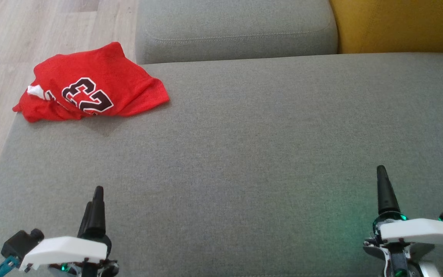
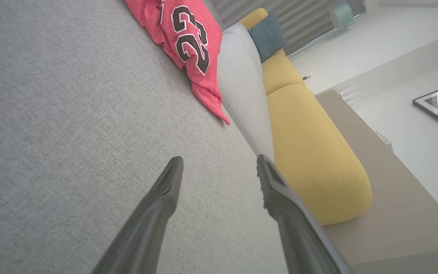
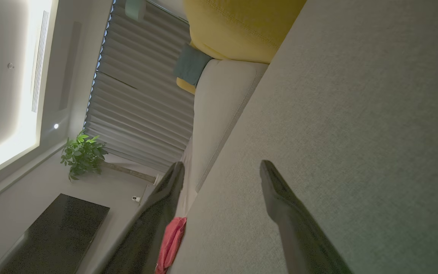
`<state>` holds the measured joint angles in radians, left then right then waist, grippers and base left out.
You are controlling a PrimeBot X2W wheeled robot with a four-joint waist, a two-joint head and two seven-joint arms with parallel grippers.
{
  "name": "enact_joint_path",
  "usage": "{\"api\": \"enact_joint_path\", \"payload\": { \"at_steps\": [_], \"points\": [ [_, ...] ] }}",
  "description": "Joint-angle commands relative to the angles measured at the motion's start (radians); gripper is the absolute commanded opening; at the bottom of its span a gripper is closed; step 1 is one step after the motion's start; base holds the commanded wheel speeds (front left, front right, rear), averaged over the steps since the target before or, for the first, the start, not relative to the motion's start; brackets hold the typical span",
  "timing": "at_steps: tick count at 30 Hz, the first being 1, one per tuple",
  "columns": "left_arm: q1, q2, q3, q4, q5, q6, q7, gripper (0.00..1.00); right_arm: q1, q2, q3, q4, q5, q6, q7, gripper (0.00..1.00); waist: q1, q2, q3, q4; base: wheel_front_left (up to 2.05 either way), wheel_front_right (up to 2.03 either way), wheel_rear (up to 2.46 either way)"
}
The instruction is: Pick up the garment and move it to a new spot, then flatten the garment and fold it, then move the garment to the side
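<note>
The garment (image 1: 90, 86) is a red jersey with a black-and-white number, lying crumpled at the far left corner of the grey sofa seat (image 1: 244, 146). It shows at the top of the left wrist view as the jersey (image 2: 188, 42) and as a red sliver, the garment (image 3: 170, 239), low in the right wrist view. My left gripper (image 1: 94, 200) hovers open at the near left, well short of the garment. In the left wrist view my left gripper (image 2: 219, 163) has nothing between its fingers. My right gripper (image 1: 382, 181) stands open at the near right, and my right gripper (image 3: 222, 167) is empty too.
A grey back cushion (image 1: 237, 30) lies behind the seat, with a yellow cushion (image 1: 398, 25) to its right. Wooden floor (image 1: 33, 34) runs past the seat's left edge. A teal pillow (image 2: 268, 34) sits further along the sofa.
</note>
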<state>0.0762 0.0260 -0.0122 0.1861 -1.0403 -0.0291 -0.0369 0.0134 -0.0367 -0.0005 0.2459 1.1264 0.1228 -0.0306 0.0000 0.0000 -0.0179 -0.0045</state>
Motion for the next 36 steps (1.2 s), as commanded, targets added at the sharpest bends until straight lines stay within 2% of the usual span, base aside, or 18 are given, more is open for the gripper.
{"api": "enact_joint_path", "payload": {
  "at_steps": [1, 14, 36],
  "points": [
    [-0.027, 0.013, 0.011, -0.046, 0.049, 0.003, -0.013, 1.0, -0.031, -0.007, 0.022, -0.045, -0.049, 0.003, -0.017, 1.0, 0.0, 0.0, -0.001, 0.0, 0.0, 0.0, 0.0],
    [-0.007, 0.018, -0.011, -0.074, 0.263, 0.028, -0.051, 1.0, -0.029, -0.008, 0.079, -0.064, -0.282, 0.004, -0.056, 1.0, 0.0, 0.0, -0.006, -0.005, 0.0, 0.0, 0.0],
    [0.027, 0.03, -0.032, -0.089, 0.531, 0.057, -0.112, 1.0, -0.035, -0.01, 0.156, -0.047, -0.566, 0.005, -0.118, 1.0, 0.0, 0.0, -0.018, -0.007, 0.0, 0.0, 0.0]
  ]
}}
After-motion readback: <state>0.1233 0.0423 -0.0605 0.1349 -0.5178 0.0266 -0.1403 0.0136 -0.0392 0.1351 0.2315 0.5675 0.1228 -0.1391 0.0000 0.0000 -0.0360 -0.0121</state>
